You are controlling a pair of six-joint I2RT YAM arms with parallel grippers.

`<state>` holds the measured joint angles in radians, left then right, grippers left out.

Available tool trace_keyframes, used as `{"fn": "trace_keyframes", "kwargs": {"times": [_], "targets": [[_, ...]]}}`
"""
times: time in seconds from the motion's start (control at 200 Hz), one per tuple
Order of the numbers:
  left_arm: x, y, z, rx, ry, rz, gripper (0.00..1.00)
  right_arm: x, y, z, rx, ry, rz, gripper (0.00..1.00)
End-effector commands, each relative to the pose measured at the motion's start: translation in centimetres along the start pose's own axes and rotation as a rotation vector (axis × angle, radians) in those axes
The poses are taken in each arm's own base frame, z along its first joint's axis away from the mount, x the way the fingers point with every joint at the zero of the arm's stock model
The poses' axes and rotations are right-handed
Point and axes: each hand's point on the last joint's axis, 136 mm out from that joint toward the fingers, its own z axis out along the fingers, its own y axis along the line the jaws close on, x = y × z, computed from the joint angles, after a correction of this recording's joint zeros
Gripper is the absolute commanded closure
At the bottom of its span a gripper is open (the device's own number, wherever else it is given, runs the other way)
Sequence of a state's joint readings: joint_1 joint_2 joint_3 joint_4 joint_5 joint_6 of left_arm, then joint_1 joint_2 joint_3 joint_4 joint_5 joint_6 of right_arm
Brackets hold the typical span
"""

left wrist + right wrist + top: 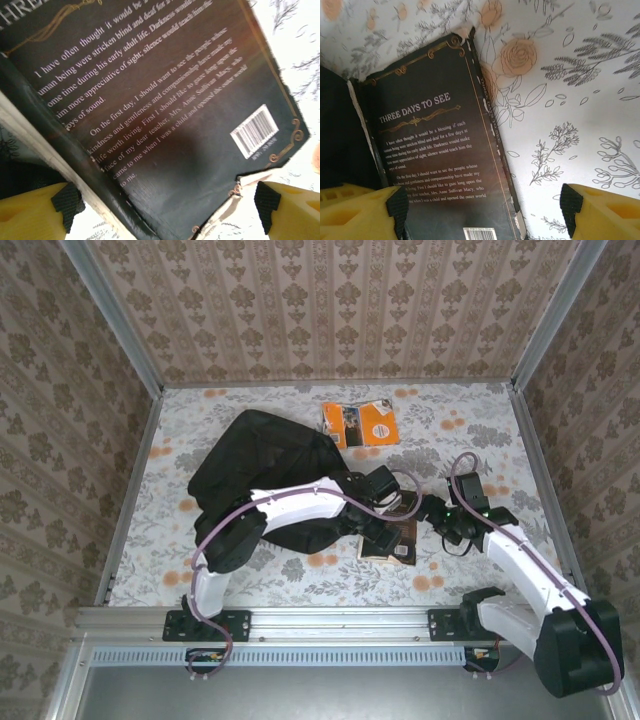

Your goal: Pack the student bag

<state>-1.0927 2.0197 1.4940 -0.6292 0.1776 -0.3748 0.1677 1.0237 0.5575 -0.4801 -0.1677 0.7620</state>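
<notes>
Two of my grippers hover over one dark book at centre right of the overhead frame, on a floral tablecloth. My left gripper has its fingers spread wide. Their black pads sit at the lower corners of its wrist view, and the book's back cover, with white text and a barcode, lies beyond them, not gripped. My right gripper is spread wide too, above the same cover, headed "THREE DAYS TO SEE". One finger is over the cover, the other over bare cloth. The student bag, black and soft, lies at centre left of the overhead frame, partly under my left arm. Whether its edge touches the book I cannot tell. An orange book lies apart, up and right of the bag.
</notes>
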Motion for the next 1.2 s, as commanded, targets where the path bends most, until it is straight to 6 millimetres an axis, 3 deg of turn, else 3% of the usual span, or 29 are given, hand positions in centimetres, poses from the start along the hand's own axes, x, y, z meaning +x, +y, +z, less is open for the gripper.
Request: {"fn": "trace_keyframes", "kwargs": {"times": [0.0, 0.185, 0.395, 0.765, 0.89, 1.04, 1.195], "targets": [[2.3, 1.2, 1.9, -0.038, 0.106, -0.037, 0.02, 0.4, 0.7, 0.8, -0.045, 0.03, -0.002, 0.18], [2.3, 1.0, 2.8, -0.008, 0.129, -0.025, 0.0, 0.0, 1.1, 1.6, -0.056, 0.04, 0.015, 0.18], [2.0, -0.3, 3.6, 0.042, 0.136, 0.022, 0.0, 0.9, 0.8, 3.7, -0.058, 0.115, 0.048, 0.17], [3.1, -2.1, 4.8, 0.086, 0.15, 0.126, 0.0, 2.9, 3.4, 6.1, -0.231, 0.278, 0.093, 0.18], [3.2, -2.0, 4.8, 0.086, 0.143, 0.131, 0.0, 3.0, 4.6, 5.4, -0.322, 0.283, 0.124, 0.19], [3.3, -1.9, 4.8, 0.084, 0.138, 0.14, 0.0, 2.8, 7.4, 3.0, -0.479, 0.281, 0.126, 0.2], [3.2, -1.8, 4.6, 0.081, 0.123, 0.153, 0.0, 2.9, 7.9, 1.0, -0.535, 0.253, 0.137, 0.22]]}}
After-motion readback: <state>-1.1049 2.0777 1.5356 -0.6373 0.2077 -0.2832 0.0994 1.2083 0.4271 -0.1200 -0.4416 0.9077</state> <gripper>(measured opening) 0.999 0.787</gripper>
